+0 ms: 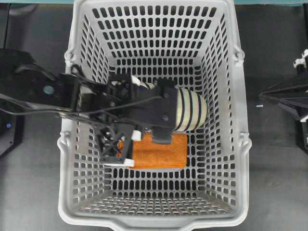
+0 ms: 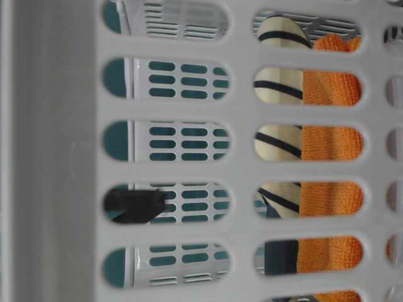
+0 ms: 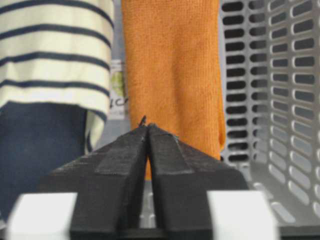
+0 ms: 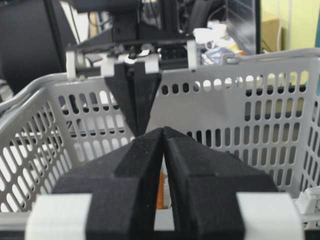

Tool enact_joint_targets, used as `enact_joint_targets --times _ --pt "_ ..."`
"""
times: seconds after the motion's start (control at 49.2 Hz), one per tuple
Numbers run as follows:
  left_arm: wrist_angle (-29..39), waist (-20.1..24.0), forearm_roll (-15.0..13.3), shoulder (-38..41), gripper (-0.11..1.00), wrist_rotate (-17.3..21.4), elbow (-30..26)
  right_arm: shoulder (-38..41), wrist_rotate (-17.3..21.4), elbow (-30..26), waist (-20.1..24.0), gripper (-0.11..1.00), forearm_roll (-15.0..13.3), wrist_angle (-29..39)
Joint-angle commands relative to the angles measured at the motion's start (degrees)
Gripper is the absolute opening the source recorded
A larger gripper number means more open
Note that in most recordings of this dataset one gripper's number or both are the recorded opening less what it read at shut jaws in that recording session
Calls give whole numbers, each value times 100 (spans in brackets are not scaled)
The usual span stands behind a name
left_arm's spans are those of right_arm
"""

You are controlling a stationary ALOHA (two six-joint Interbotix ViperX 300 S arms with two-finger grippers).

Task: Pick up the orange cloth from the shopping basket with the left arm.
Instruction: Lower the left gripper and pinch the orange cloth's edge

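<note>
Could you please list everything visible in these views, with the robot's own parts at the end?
shopping basket: one, light grey, slotted walls, centre of the overhead view.
orange cloth: one, bright orange, flat on the basket floor.
slipper: one, cream with navy stripes, on the basket floor beside the cloth.
table: one, dark, under the basket.
left gripper: one, black, inside the basket above the cloth's near end, tips together, holding nothing.
right gripper: one, black, outside the basket, tips together, holding nothing.
</note>
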Motion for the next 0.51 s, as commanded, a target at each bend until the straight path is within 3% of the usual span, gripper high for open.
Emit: enact_joint_targets --times 0.0,0.264,0.325,0.488 --pt "-35 -97 18 44 12 -9 -211 26 9 -44 9 0 26 -26" --pt "-88 -202 18 439 85 -387 -229 26 9 -44 9 0 18 -26" --pt "-185 -202 18 527 90 -422 -167 26 9 -44 9 0 26 -26" --pt "-624 -237 18 738 90 -483 53 26 9 -35 9 0 26 -26"
